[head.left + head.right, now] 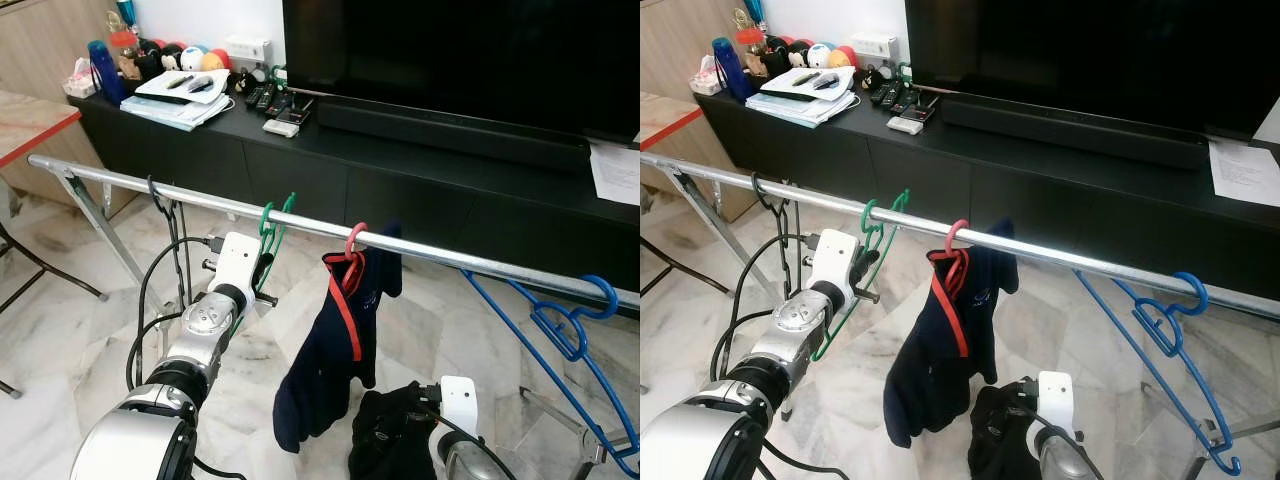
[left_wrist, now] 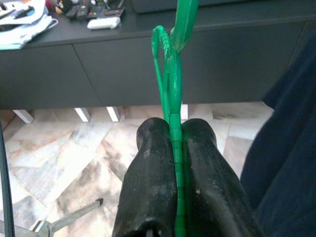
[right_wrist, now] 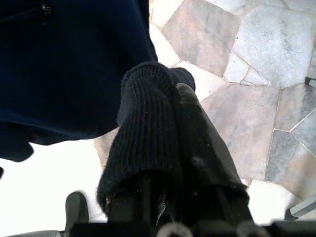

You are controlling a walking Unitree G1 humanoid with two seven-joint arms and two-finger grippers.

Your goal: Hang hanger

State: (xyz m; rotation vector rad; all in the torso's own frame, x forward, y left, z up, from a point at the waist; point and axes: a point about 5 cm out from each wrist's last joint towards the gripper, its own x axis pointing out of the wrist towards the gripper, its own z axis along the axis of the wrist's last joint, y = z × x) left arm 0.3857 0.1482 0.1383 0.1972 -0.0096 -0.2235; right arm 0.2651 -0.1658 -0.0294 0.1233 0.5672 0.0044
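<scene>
A green hanger has its hook over the silver rail of a drying rack. My left gripper is just below the rail, shut on the hanger's thin green stem. To its right on the rail, a red hanger carries a navy garment with red trim. Low down near the floor, my right gripper is shut on a black knit cloth, which wraps over one finger.
A blue hanger hangs at the rail's right end and a black hanger hook at its left. Behind the rack stand a black TV console and a TV. The rack's legs stand on marble floor.
</scene>
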